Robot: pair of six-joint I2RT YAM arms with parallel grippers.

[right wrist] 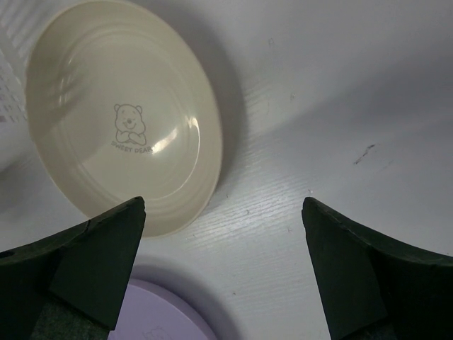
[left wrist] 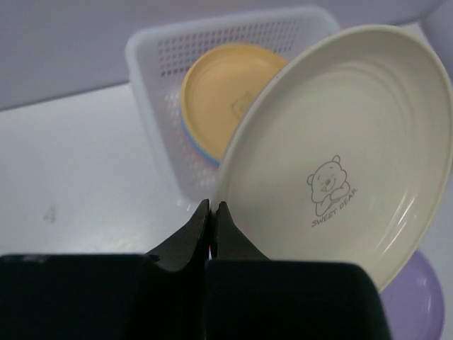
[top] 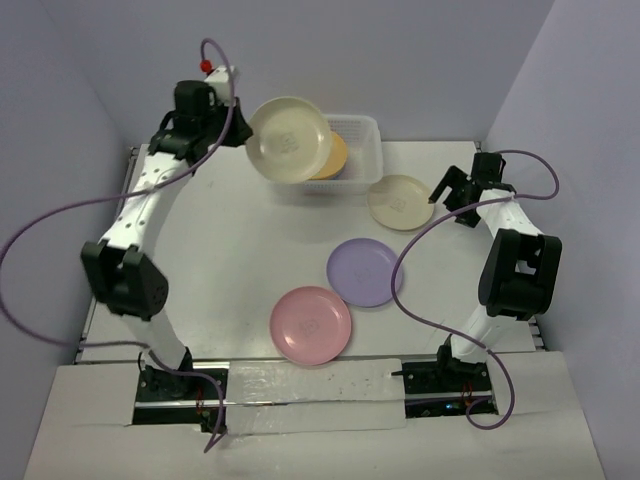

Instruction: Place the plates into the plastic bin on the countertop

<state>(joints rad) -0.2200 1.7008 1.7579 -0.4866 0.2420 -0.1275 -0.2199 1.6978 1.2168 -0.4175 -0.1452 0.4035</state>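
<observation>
The left gripper's (left wrist: 213,212) jaws are pinched tight on the rim of a cream plate (left wrist: 347,163), gripping it at the plate's 9 o'clock edge in the top view. That plate hangs tilted, bear print showing, above the 9 o'clock end of the bin (left wrist: 159,92). In the bin lies an orange plate (left wrist: 226,99) with a blue rim (left wrist: 195,147) peeking out beneath it. The bin stands at 12 o'clock on the countertop (top: 230,250), against the back wall. The right gripper (right wrist: 223,212) is spread wide and holds nothing. Its fingers (right wrist: 99,262) hang just beside the 3 o'clock rim of a second cream plate (right wrist: 120,120), which lies flat at about 2 o'clock on the countertop, just off the bin's corner. I cannot tell whether a finger touches it. A lavender plate (top: 365,272) lies near the middle, at 7 o'clock from that plate. A pink plate (top: 311,324) lies just beside the lavender one, at its 7 o'clock, toward the near edge.
</observation>
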